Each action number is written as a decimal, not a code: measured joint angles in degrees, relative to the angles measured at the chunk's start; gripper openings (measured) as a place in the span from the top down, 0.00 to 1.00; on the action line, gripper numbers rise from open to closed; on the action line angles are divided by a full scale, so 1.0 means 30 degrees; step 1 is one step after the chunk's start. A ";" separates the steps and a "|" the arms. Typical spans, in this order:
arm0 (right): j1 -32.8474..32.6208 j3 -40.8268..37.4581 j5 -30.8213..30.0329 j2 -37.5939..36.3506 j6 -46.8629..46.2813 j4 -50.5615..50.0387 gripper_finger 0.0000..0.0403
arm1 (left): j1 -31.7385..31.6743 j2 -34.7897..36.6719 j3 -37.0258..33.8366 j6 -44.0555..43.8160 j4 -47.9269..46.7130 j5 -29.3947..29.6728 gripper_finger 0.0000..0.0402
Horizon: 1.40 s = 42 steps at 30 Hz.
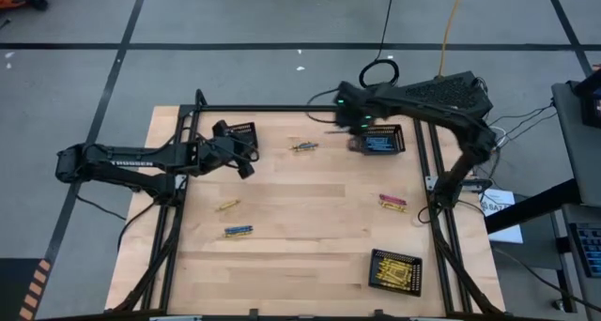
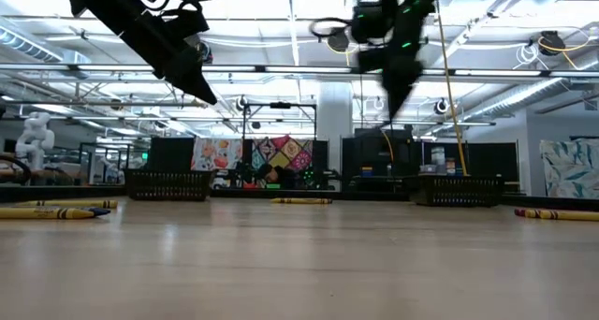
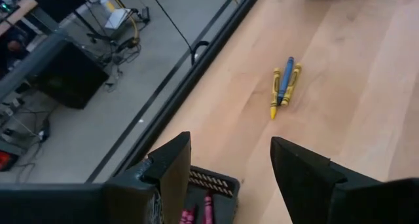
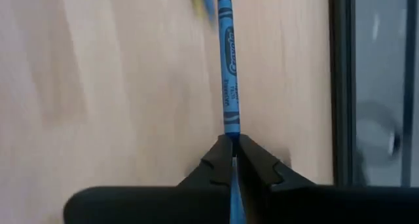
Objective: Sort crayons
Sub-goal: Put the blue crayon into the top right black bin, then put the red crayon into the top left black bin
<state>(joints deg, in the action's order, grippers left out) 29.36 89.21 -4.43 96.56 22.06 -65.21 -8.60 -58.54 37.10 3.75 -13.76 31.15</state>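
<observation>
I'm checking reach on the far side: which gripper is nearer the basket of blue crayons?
The right gripper, shut on a blue crayon, hangs just beside that basket. The left gripper is across the table, by the other far basket.

The blue crayon (image 4: 228,73) carries the brand "Crayola" printed lengthwise on its paper wrapper. A line of smaller print beside it is too fine to read. White lettering on the left arm (image 1: 131,158) is too small to make out.

Blue crayon (image 4: 227,67) between fingers (image 4: 213,162)
</observation>
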 joint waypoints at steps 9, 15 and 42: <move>0.1827 -0.0933 -0.2608 -0.2677 -0.4084 -0.7447 1.00 | 0.0000 0.0000 0.0000 0.1470 0.0111 0.0109 0.47; 0.3546 -0.2807 -0.3157 -0.0948 -0.1965 -0.6704 1.00 | 0.0000 0.0000 0.0000 0.2763 0.1454 0.0097 0.47; 0.2798 -0.3576 0.0820 -0.1788 -0.6213 0.1937 0.67 | -0.0043 -0.0015 0.0000 0.3765 0.3645 -0.1231 0.47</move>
<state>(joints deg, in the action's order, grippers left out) 37.75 78.48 -1.97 91.19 3.42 -59.40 -8.73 -58.59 37.10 15.04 -2.82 27.46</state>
